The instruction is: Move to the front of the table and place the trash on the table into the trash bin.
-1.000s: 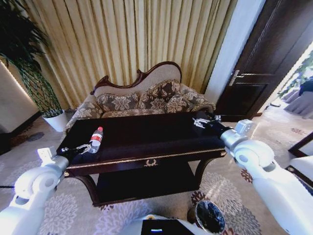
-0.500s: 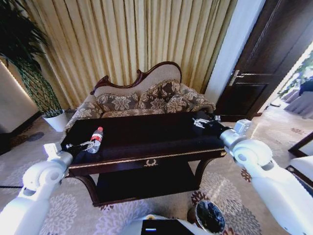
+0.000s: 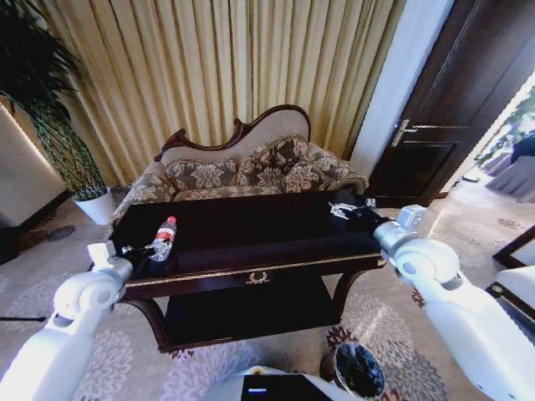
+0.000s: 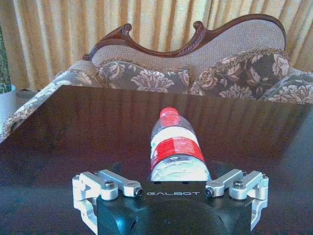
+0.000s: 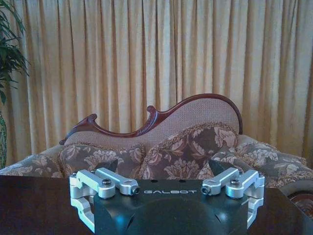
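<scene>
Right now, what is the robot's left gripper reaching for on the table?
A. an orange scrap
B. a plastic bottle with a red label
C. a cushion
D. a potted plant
B: the left gripper is right at the lying bottle, open around its base.

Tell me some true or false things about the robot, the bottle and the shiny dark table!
1. The clear plastic bottle with a red label lies on the glossy dark table. True.
2. The left gripper is open at the bottle. True.
3. The dark round trash bin stands on the table. False: it stands on the carpet by the robot.
4. The right gripper holds the bottle. False: it is at the table's other end.
</scene>
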Robot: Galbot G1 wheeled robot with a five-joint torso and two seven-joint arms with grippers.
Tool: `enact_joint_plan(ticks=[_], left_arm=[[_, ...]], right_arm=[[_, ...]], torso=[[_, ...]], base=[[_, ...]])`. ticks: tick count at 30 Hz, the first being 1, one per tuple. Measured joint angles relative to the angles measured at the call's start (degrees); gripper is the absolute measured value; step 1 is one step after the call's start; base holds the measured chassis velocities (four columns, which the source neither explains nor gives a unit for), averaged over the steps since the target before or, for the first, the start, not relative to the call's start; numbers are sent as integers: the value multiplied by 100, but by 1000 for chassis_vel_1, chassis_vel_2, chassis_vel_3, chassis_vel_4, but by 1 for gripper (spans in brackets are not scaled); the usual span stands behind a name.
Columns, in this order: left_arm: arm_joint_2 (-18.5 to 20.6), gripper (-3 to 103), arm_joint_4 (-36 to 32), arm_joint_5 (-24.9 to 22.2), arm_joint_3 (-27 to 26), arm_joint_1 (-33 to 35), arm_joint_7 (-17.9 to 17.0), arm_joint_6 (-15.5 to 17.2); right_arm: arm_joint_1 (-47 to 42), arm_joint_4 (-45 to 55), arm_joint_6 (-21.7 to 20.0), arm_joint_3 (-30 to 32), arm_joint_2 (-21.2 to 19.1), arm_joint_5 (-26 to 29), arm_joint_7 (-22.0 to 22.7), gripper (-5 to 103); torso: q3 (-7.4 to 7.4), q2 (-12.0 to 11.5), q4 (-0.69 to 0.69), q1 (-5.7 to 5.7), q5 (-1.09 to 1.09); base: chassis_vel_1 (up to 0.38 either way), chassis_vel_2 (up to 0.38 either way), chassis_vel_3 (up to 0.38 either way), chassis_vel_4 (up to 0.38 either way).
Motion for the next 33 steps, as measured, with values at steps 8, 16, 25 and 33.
enact_joint_plan(ticks=[8,16,25,33], left_arm=[[-33,100,53,-2,66,-11,-90,0],[-70,103,76,-20,95,-2,-147,2],[-108,74,77,-27,113,-23,-160,3],[-74,50,79,-41,76,-51,-147,3]], right_arm=[[11,-46,102,-8,12,-10,0,100],[5,-65,116,-31,70,-18,0,100],[50,-118,125,-44,72,-25,0,100],[122,-141,127,-88,63,-25,1,100]], torso=[[0,0,1,0,0],[-1,0,1,0,0],[0,0,1,0,0],[0,0,1,0,0]], base=[[0,0,0,0],[0,0,0,0],[0,0,0,0],[0,0,0,0]])
